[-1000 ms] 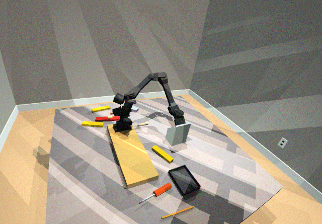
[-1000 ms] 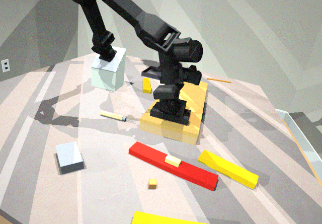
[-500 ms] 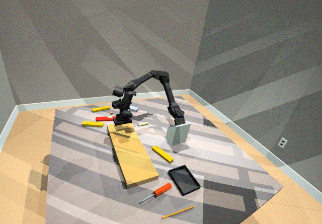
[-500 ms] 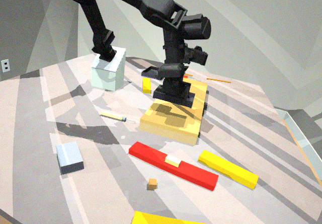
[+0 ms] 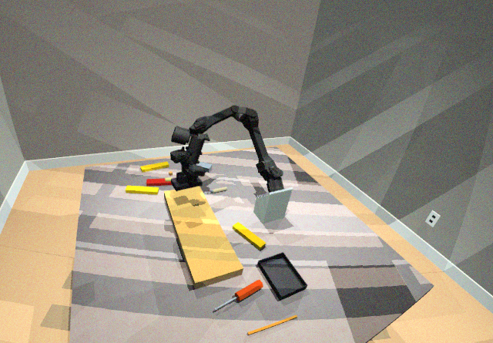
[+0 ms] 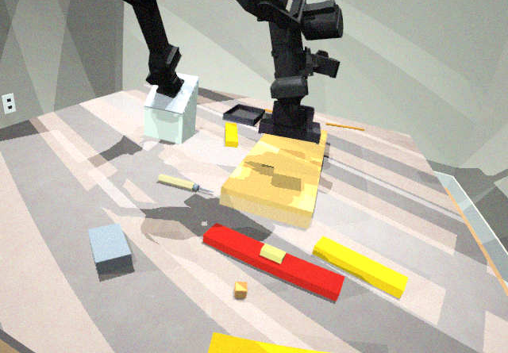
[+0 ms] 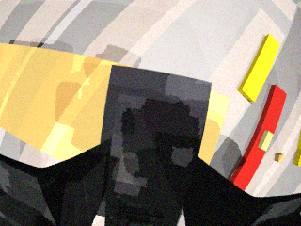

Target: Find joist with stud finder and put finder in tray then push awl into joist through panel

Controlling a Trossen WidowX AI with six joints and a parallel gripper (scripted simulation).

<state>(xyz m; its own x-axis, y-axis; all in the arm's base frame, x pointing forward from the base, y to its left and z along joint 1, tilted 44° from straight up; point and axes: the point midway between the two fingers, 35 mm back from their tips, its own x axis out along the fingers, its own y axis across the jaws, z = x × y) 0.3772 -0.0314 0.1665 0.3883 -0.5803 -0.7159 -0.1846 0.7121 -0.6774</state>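
Observation:
My gripper (image 5: 186,176) (image 6: 289,113) (image 7: 150,149) is shut on the dark, boxy stud finder (image 5: 186,184) (image 6: 291,127) (image 7: 157,132). It holds the finder a little above the tan floor panel (image 5: 206,243) (image 6: 254,185) (image 7: 44,88), near the panel's end by the red level. The black tray (image 5: 282,276) (image 6: 244,114) lies empty past the panel's other end. A cream-handled pointed tool (image 5: 219,189) (image 6: 176,182), seemingly the awl, lies on the mat beside the panel, between the panel and the arm's base block.
Red level (image 5: 158,181) (image 6: 272,261) (image 7: 260,145) and yellow bars (image 5: 142,189) (image 6: 359,266) (image 7: 260,68) lie past the panel's end. Another yellow bar (image 5: 249,236) (image 6: 231,134), an orange-handled tool (image 5: 249,290) and a pencil (image 5: 272,324) lie near the tray. The arm's base block (image 5: 273,206) (image 6: 170,120) stands beside the panel.

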